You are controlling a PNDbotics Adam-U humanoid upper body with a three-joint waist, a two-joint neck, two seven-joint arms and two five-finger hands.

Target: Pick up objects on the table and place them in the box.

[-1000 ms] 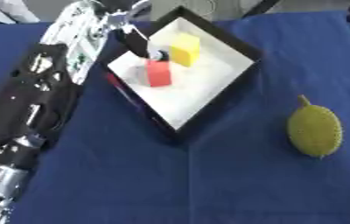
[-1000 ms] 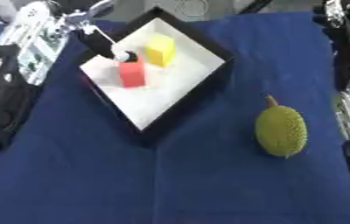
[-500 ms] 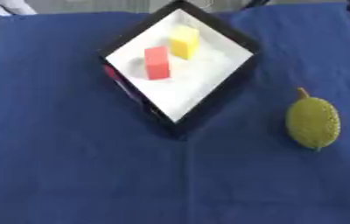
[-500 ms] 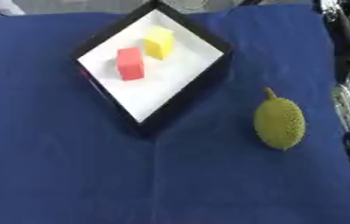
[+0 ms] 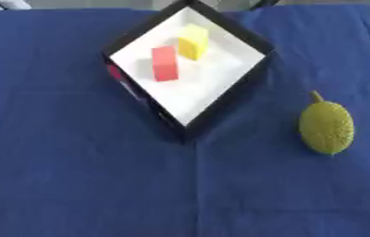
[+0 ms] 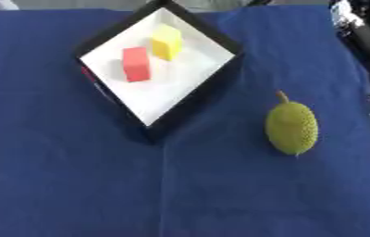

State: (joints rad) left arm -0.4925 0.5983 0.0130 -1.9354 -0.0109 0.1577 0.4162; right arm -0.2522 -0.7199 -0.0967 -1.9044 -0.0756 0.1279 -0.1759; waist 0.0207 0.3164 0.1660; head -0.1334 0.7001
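Left eye view: the box (image 5: 220,99) sits at about 12 o'clock on the blue worktop (image 5: 75,176), turned so one corner aims at me. Inside it lie a red block (image 5: 165,63) and a yellow block (image 5: 193,42), just beside each other in the far half of the white floor. So two things are in. The green fruit (image 5: 327,127) lies on the cloth at about 3 o'clock, apart from the box, stem away from me. As I judge it, that fruit is all that is left to pick up. Only a bit of my right hand shows here, at the top right edge.

Right eye view: the same layout, shifted leftward. At the right edge, from 1 to 3 o'clock, part of my right arm (image 6: 365,32) comes in, black and silver, off beyond the fruit. The hand itself is only partly in sight, so I cannot tell whether its fingers are apart or together. My left hand is absent. Nothing touches the fruit; the right arm looks the nearer one for it.
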